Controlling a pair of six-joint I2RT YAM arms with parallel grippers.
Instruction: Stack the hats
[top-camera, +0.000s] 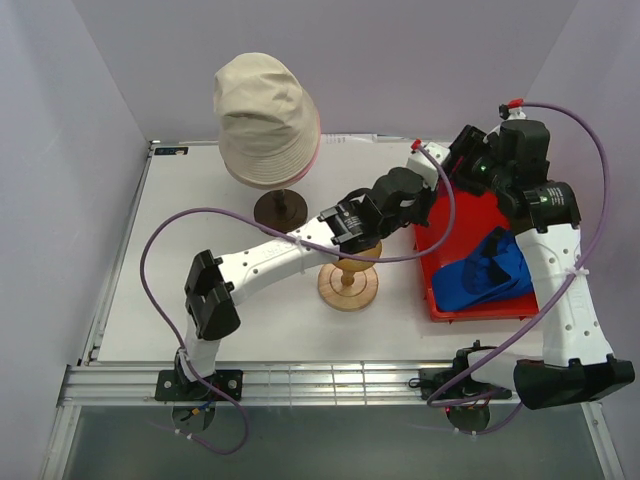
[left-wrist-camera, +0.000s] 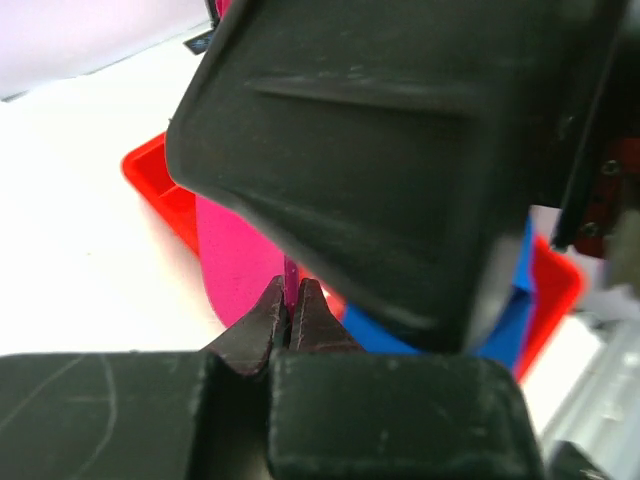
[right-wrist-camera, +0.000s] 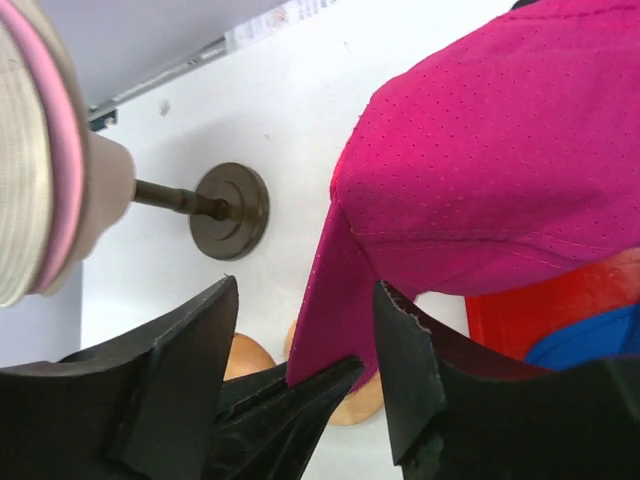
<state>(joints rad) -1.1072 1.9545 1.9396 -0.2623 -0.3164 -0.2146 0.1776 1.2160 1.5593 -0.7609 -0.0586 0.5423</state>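
Observation:
The magenta cap (right-wrist-camera: 500, 150) hangs in the air over the table. My left gripper (left-wrist-camera: 289, 300) is shut on the thin edge of its brim (left-wrist-camera: 240, 260). My right gripper (right-wrist-camera: 305, 290) is open, its fingers (right-wrist-camera: 190, 340) on either side of the brim, not touching it. In the top view both grippers, left (top-camera: 412, 195) and right (top-camera: 458, 160), meet over the red tray's far-left corner and hide the cap. The blue cap (top-camera: 485, 272) lies in the tray. The beige bucket hat (top-camera: 265, 115) sits over the light pink bucket hat (top-camera: 316, 150), only the pink rim showing.
The red tray (top-camera: 480, 308) lies at the right. The two stacked hats rest on a pale head form (right-wrist-camera: 105, 180) on a dark brown stand (top-camera: 280, 208). A light round wooden stand (top-camera: 348, 285) is under the left forearm. Grey walls enclose the white table.

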